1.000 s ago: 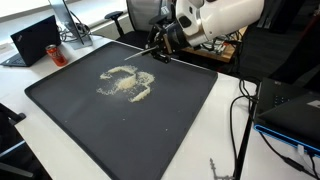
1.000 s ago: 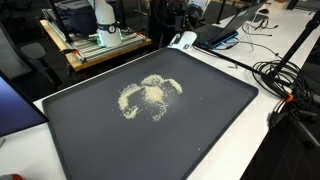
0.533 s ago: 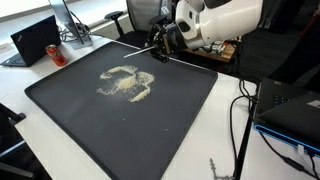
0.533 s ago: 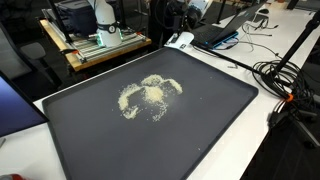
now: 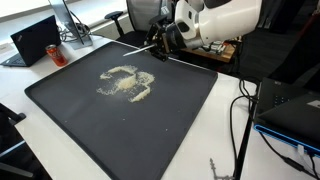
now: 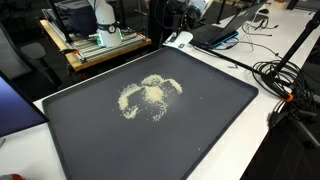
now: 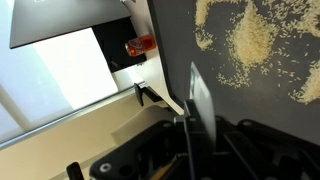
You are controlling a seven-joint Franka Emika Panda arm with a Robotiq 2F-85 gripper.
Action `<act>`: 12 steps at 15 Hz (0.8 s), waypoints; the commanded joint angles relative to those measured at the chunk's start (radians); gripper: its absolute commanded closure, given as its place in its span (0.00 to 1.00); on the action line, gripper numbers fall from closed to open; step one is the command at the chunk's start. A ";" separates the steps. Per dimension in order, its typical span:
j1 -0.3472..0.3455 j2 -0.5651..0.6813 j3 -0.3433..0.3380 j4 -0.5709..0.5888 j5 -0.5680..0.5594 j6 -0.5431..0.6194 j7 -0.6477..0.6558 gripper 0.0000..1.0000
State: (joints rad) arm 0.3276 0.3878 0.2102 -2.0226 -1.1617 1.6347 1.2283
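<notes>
Looking at an exterior view, the gripper [image 5: 160, 47] was pinched shut on a thin flat tool [image 5: 152, 46] at the far edge of the black mat [image 5: 180, 120], well apart from the grain pile [image 5: 125, 82]. My worry: with a pinch that slim, the tool could twist or slip if its tip snagged the mat's rim. In an exterior view the gripper [image 6: 180, 38] was too small to read, grains [image 6: 150, 95] mid-mat. In the wrist view the tool [image 7: 200, 100] showed edge-on, long axis running straight out from the fingers, tip aimed at bare mat beside the grains [image 7: 255, 45].
</notes>
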 commanded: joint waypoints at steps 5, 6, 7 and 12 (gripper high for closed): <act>-0.132 -0.185 -0.015 -0.038 0.144 0.128 -0.173 0.99; -0.158 -0.219 -0.027 -0.046 0.179 0.162 -0.211 0.99; -0.188 -0.255 -0.042 -0.054 0.222 0.205 -0.260 0.99; -0.306 -0.394 -0.147 -0.108 0.429 0.423 -0.575 0.99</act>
State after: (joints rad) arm 0.0721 0.0918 0.1145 -2.0564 -0.8466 1.9364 0.8228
